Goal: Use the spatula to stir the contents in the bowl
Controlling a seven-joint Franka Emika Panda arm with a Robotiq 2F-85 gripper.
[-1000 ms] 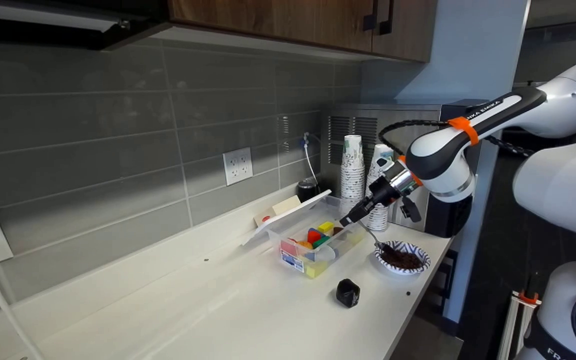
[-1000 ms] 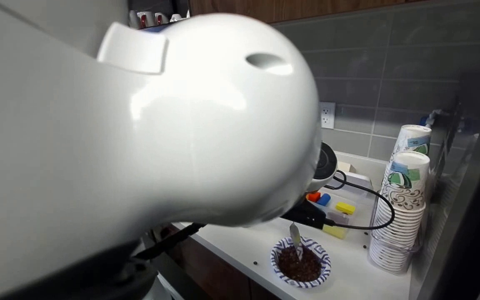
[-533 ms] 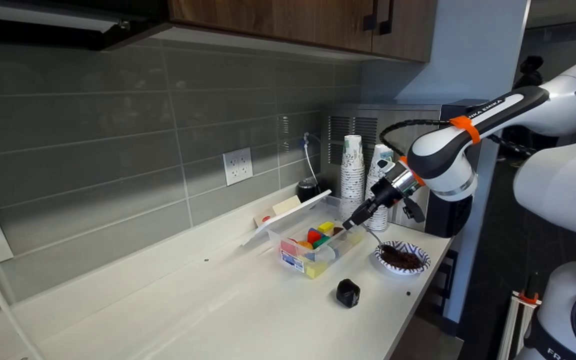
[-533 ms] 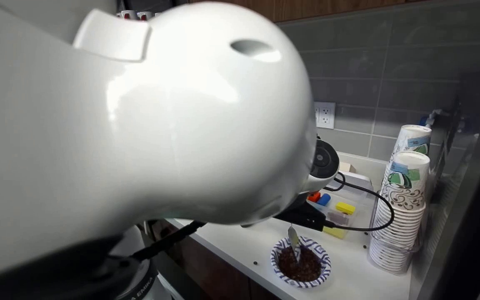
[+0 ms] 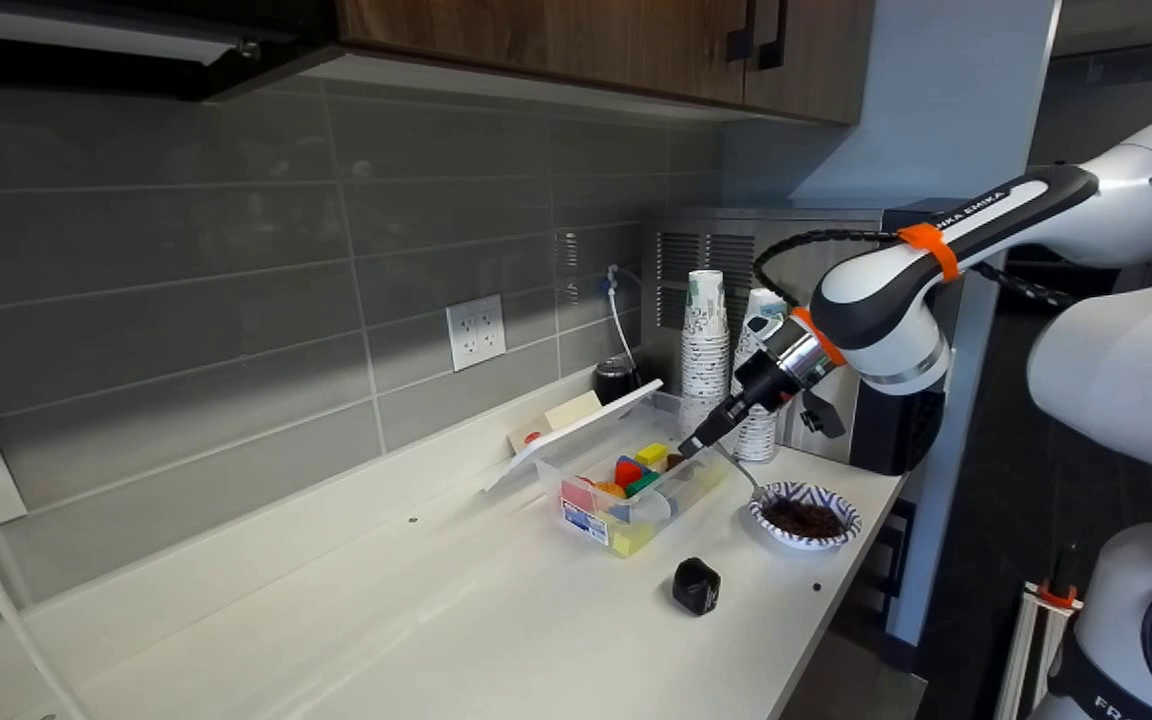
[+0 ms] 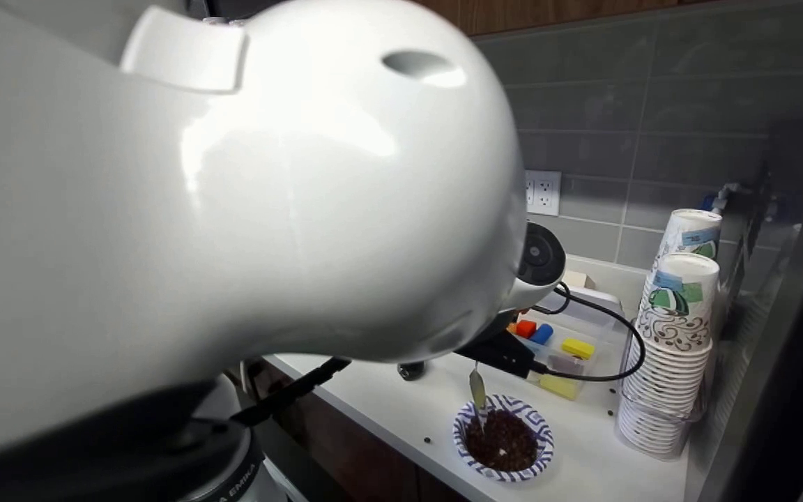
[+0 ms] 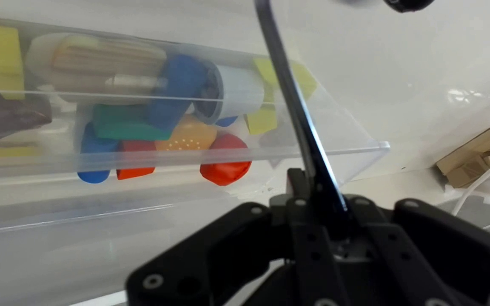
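Distally on the robot arm (image 5: 871, 280), the tool (image 7: 325, 204) pinches the handle of the spatula (image 7: 277, 42), which slants down and away from it. In an exterior view the spatula's lower end lies inside the bowl (image 6: 544, 439), at one side of the dark brown contents (image 6: 513, 436); how deep it dips cannot be told. The bowl, patterned in blue and white, rests upright near the edge of the worktop (image 5: 536, 620). Near it stands a clear tub (image 5: 584, 522) of coloured pieces (image 5: 628, 472), its lid (image 5: 586, 427) tilted; in the wrist view the handle crosses in front of one end of the tub. Farther out are a black faceted object (image 5: 696, 586), two stacks of paper cups (image 5: 705, 360), a steel-sided appliance (image 5: 826, 235) behind the cups, and a power outlet (image 5: 476, 332) on the grey tiled wall (image 5: 136, 250).
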